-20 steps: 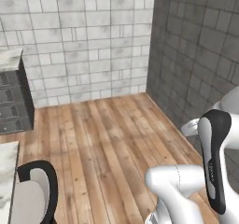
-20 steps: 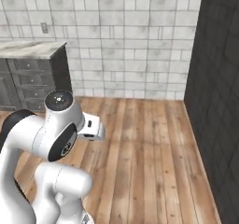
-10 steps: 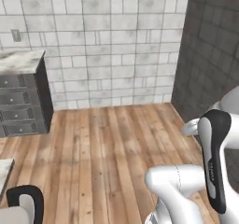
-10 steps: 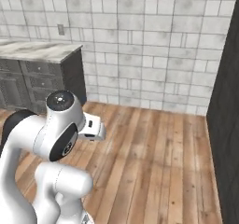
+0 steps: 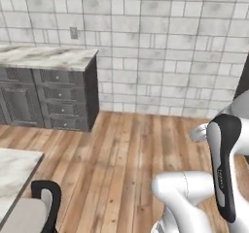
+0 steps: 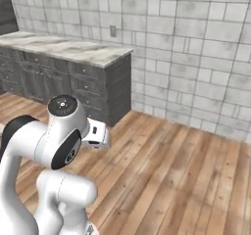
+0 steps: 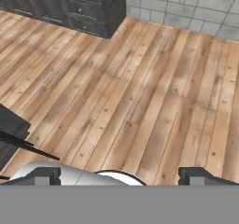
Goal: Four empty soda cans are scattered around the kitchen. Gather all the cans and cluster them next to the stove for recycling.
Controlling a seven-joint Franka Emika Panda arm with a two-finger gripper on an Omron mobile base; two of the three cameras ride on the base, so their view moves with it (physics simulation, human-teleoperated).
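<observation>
Hand view: two-finger gripper (image 7: 121, 175) spread wide, empty, aimed over brown wood plank floor (image 7: 140, 92). Dark grey drawer cabinet (image 7: 79, 6) at 11 o'clock, marble-topped counter (image 5: 46, 57) against pale brick wall (image 5: 160, 42). Soda cans, stove location: cannot tell.

The pincer (image 7: 120, 175) stands wide apart over the wooden floor (image 7: 140, 92), seemingly with nothing between its tips.

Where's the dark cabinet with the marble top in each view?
Left base view: cabinet at left, against the brick wall.
Right base view: at upper left, behind the arm.
Hand view: its drawers at the top left edge.
Shared landmark: the cabinet's end corner standing on the wood floor.
</observation>
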